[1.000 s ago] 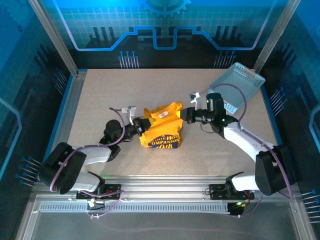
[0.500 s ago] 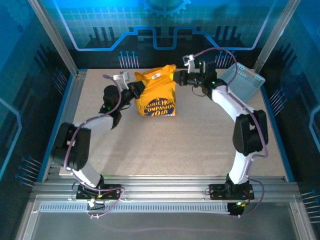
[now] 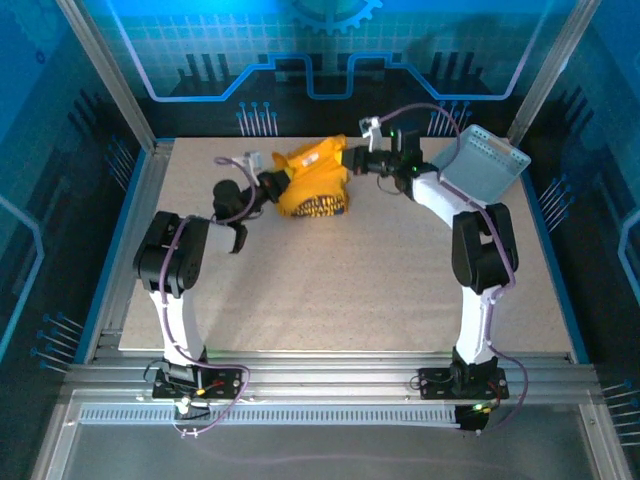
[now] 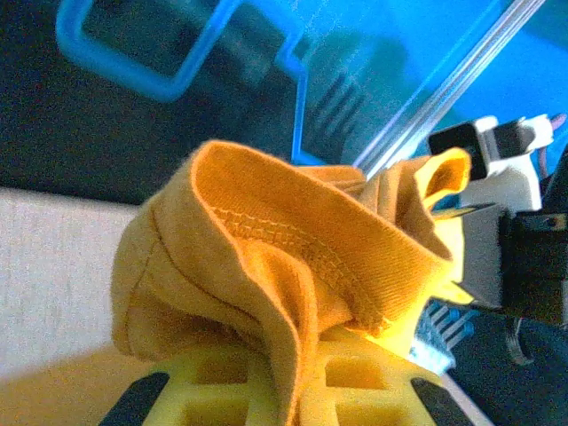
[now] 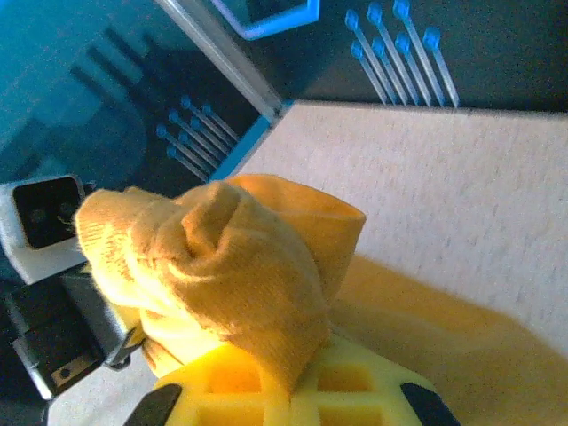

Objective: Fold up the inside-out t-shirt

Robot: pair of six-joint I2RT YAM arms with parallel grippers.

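The left hand [image 3: 268,182] and the right hand [image 3: 352,158] are each pressed together on a bunched fold of the inside-out t-shirt [image 3: 318,182]. The shirt is slung between them above the tabletop [image 3: 350,280], and a basket [image 3: 482,165] lies well out past the right hand.

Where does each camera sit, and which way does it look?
Top external: above and behind the bases, looking down at the table; both arms show, left fingers and right fingers pinching the t-shirt.
Left wrist: on the left arm, looking rightward along its own yellow fingers at the right arm's wrist.
Right wrist: on the right arm, looking leftward along its own fingers at the left arm's wrist.
Shared: all three show the t-shirt.
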